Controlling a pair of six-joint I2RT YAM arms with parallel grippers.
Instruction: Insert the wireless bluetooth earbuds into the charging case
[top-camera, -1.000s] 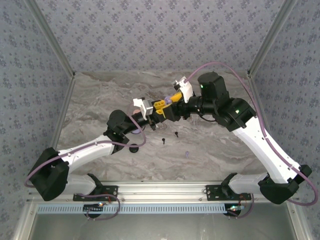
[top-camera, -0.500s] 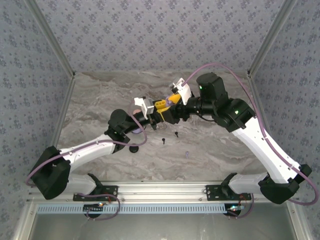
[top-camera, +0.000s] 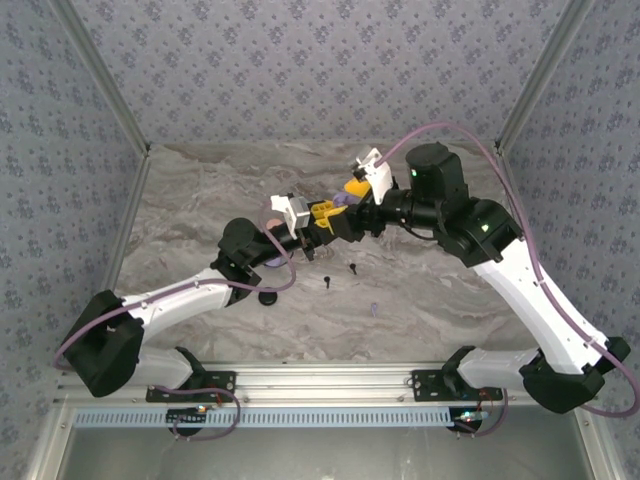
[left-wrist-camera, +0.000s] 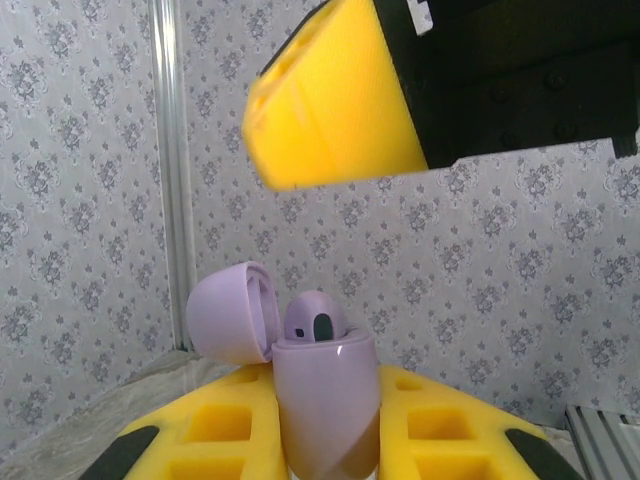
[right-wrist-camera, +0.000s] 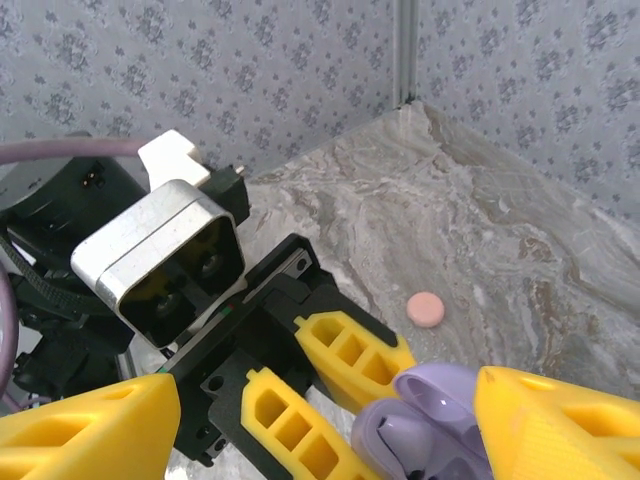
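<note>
Lavender charging case (left-wrist-camera: 325, 410) — glossy, rounded

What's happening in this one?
The left hand holds up a lavender case with its lid open and a bud sitting inside. The right hand is open with its fingers spread around the case, holding nothing. Two black buds and a loose lavender bud lie on the table below.
</note>
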